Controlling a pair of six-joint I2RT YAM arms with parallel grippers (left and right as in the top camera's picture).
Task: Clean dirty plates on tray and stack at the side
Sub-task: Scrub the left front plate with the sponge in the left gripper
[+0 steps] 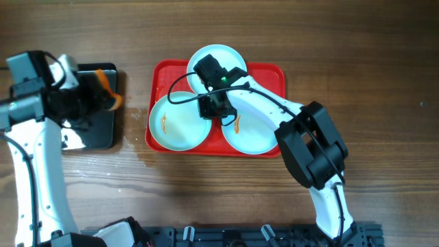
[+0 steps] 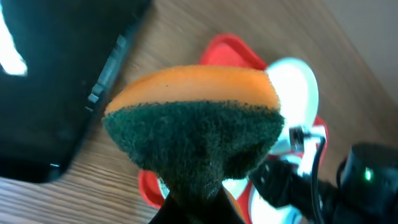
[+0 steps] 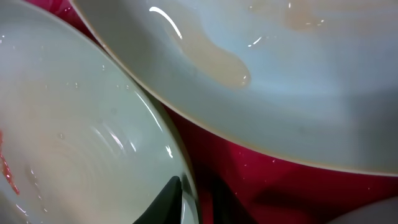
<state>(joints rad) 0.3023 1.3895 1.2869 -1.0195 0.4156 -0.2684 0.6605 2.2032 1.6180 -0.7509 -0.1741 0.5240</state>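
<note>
We find the right gripper [image 1: 217, 110] low over the middle of the red tray [image 1: 271, 72], where the three plates meet. In the right wrist view its dark fingertips [image 3: 166, 198] sit at the rim of the left plate [image 3: 74, 137], apparently one on either side. They have not yet pinched the rim but merely bracket it. We judge this to be an edge grip being set up, because a shallow plate lying flat offers no other hold.

The left gripper [image 2: 196, 202] is clamped on a sponge [image 2: 193, 118], orange above and dark green scourer below. It hangs above the black tray [image 1: 96, 130], well apart from the red tray. It is on the move, with the scourer face ready once a plate is presented.

All three plates lie on the red tray, none stacked at the side.
- The left plate [image 1: 178, 123] carries an orange streak [image 1: 164, 122] near its left edge.
- The right plate [image 1: 257, 134] shows a similar mark [image 1: 236, 125] beside the gripper.
- The far plate [image 1: 206, 56] is partly hidden by the wrist, and no mark is visible on it from overhead.
- In the right wrist view a neighbouring plate [image 3: 280, 81] overhangs the tray floor [image 3: 261, 180] and bears a pale tan smear [image 3: 217, 62].

The plates are glossy and pale mint-white. We judge that cleaning has not yet begun.
</note>
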